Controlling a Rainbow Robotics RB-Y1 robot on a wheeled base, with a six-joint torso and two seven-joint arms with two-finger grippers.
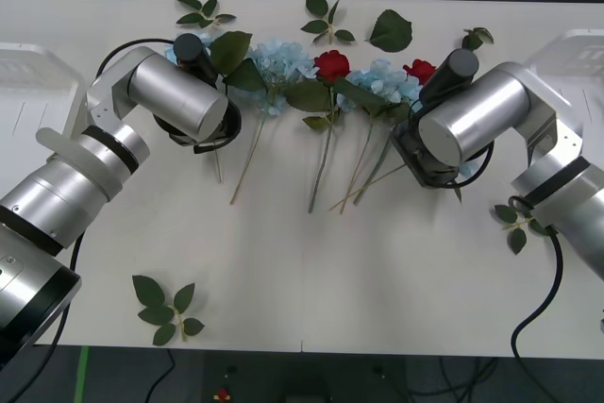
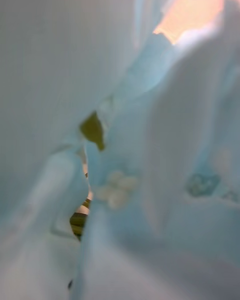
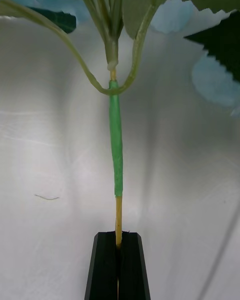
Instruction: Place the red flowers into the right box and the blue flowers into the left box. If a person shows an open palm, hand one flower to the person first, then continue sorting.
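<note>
Blue flowers (image 1: 274, 63) lie in a row with red flowers (image 1: 331, 64) near the tabletop's far edge. One blue stem (image 3: 115, 150) is clamped by the left gripper (image 3: 118, 240); lifting toward the left box (image 1: 28, 82) seems next. The right gripper's state cannot be told.

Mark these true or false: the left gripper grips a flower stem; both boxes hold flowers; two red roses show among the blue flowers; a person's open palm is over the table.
1. The left gripper is shut on a flower stem: true.
2. Both boxes hold flowers: false; the left box and right box look empty.
3. Two red roses show among the blue flowers: true.
4. An open palm is over the table: false; none seen.
</note>
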